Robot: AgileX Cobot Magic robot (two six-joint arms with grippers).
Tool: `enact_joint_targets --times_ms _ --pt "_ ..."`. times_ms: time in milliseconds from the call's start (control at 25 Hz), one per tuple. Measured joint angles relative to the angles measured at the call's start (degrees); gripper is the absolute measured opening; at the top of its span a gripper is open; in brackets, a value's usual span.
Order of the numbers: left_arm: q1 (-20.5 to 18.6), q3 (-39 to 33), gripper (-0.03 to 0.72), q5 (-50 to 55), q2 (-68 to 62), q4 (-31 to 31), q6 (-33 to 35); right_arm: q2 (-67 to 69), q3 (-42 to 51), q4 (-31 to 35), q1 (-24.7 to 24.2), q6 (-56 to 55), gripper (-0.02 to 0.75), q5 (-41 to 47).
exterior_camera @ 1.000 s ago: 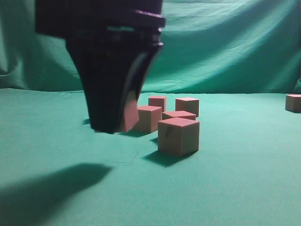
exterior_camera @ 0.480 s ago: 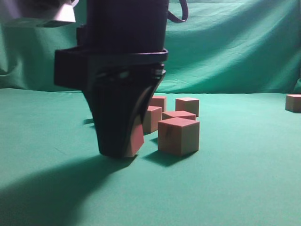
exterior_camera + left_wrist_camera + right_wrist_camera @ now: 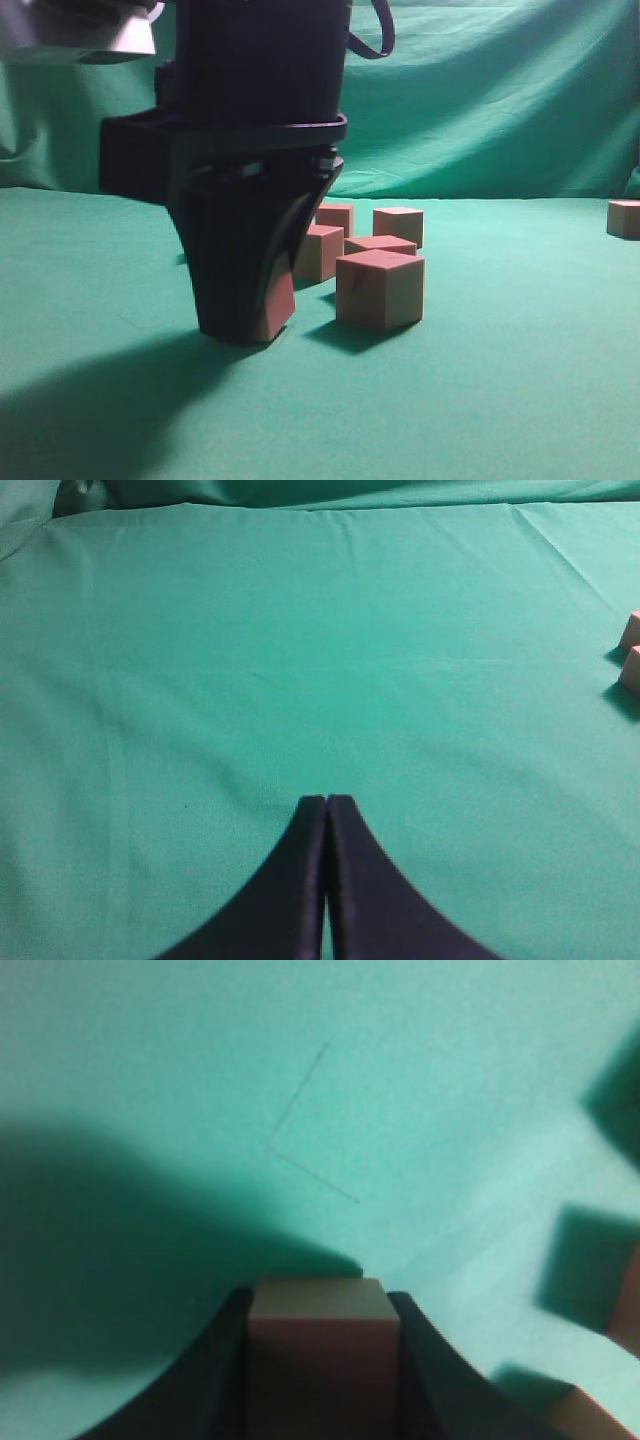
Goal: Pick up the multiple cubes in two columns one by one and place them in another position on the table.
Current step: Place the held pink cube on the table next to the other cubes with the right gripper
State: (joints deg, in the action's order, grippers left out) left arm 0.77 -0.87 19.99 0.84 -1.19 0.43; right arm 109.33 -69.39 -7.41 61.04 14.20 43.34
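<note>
My right gripper (image 3: 243,322) fills the left of the exterior view, shut on one reddish-pink cube (image 3: 276,303) held right down at the green table (image 3: 500,400). I cannot tell if the cube touches the cloth. The right wrist view shows this cube (image 3: 318,1335) clamped between the dark jaws (image 3: 318,1300). Several more cubes sit just to its right: the nearest (image 3: 378,288), one behind it (image 3: 380,243), and others further back (image 3: 398,225) (image 3: 335,217) (image 3: 318,250). My left gripper (image 3: 326,802) is shut and empty over bare cloth.
A lone cube (image 3: 624,217) sits at the far right table edge. Two cubes (image 3: 631,650) show at the right edge of the left wrist view. A green backdrop (image 3: 480,100) hangs behind. A thin angled line (image 3: 300,1130) marks the cloth ahead of the held cube.
My right gripper has carried the cube away from the group toward the camera and come down lower, then shifted slightly left. The other cubes have not moved.
</note>
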Motion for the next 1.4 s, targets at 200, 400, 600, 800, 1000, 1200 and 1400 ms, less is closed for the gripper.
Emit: enact_joint_targets --times_ms 200,400,600,800,1000,1200,1400 --pt "0.0 0.0 0.0 0.0 0.0 0.0 0.0 0.1 -0.1 0.0 -0.1 0.0 0.265 0.4" --pt "0.0 0.0 0.0 0.0 0.0 0.0 0.0 0.1 -0.1 0.0 -0.1 0.0 0.265 0.7" --pt "0.0 0.0 0.0 0.0 0.0 0.0 0.0 0.1 -0.1 -0.1 -0.1 0.0 0.265 1.0" --pt "0.0 0.0 0.0 0.0 0.0 0.0 0.0 0.1 -0.1 -0.2 -0.1 0.0 0.265 1.2" --pt "0.0 0.0 0.0 0.0 0.0 0.0 0.0 0.1 -0.1 -0.2 -0.1 0.0 0.265 1.2" --pt "0.0 0.0 0.0 0.0 0.0 0.0 0.0 0.1 -0.1 -0.3 -0.1 0.5 0.265 1.6" --pt "0.0 0.0 0.0 0.0 0.0 0.0 0.0 0.1 -0.1 -0.8 -0.2 1.5 0.507 2.6"
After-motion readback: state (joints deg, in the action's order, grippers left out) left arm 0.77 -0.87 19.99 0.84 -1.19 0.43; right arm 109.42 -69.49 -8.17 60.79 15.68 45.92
